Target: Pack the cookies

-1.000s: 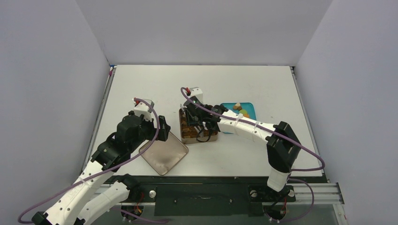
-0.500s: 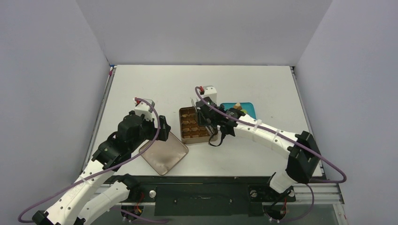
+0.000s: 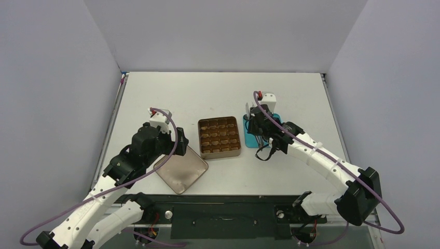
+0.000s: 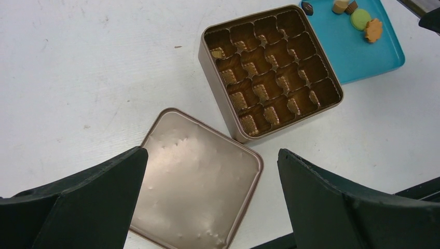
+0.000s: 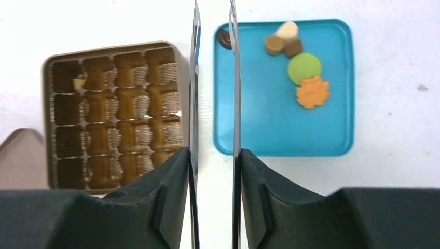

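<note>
Tabletop (image 3: 171, 93) carries, in falling size, the open tin (image 5: 119, 116), its lid (image 4: 197, 181) and a blue tray (image 5: 285, 129). The right gripper (image 5: 212, 155) hangs over the tray's tin-side edge, much nearer to it than the left gripper (image 4: 211, 151), whose jaws are spread wide above the lid and hold nothing. The right jaws pinch the tweezers (image 5: 233, 104); their long blades run straight ahead, apart, with nothing between them. The cookies (image 5: 304, 67) lie at the tray's far end, beside the blades and off toward the side away from the tin. The dark one (image 5: 224, 39) shows in the gap, against the tray-side blade. A pale speck (image 5: 79, 84) in one tin compartment may be a cookie, but it is too small to tell.
</note>
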Controlling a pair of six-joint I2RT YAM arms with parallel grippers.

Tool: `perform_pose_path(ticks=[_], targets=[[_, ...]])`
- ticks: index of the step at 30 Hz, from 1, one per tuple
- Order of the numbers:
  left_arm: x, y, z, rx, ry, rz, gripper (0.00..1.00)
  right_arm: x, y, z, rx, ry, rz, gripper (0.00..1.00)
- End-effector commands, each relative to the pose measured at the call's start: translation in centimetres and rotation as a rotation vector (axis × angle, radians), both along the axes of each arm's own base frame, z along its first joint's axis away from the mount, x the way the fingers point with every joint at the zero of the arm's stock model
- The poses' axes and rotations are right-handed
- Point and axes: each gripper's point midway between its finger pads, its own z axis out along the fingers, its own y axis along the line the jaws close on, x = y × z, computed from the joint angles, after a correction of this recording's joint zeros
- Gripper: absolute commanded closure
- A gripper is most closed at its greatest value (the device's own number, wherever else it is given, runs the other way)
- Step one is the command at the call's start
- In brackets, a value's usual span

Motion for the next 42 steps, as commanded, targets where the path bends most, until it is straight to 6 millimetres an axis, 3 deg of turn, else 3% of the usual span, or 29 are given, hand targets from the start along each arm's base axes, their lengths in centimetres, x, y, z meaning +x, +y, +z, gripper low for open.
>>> perform_pose_path(ticks=[1,9,20,30,42], targets=[[0.4,0.2,0.5,0.003,-0.023,0.013,0.03,0.4,-3.4,0.1,-0.039,-0.019,-0.072,0.64],[0.5,0.2,0.4,0.007,-0.02,0.015,0.03,0.8,-6.2,-3.5,-0.065,0.08,-0.125,0.64],[0.4,0.0,0.4,0.003,-0.018,0.005,0.03,1.5,-5.9,-6.9,-0.043,0.16,-0.143,0.61],[0.4,-0.2,0.3,0.0,-0.012,-0.006,0.03,2.3,-5.3,-8.4,-0.023,0.194,-0.143,0.61],[0.4,-0.3,0.3,-0.001,-0.009,-0.012,0.03,3.5,-5.1,-8.9,-0.025,0.204,-0.151,0.61]])
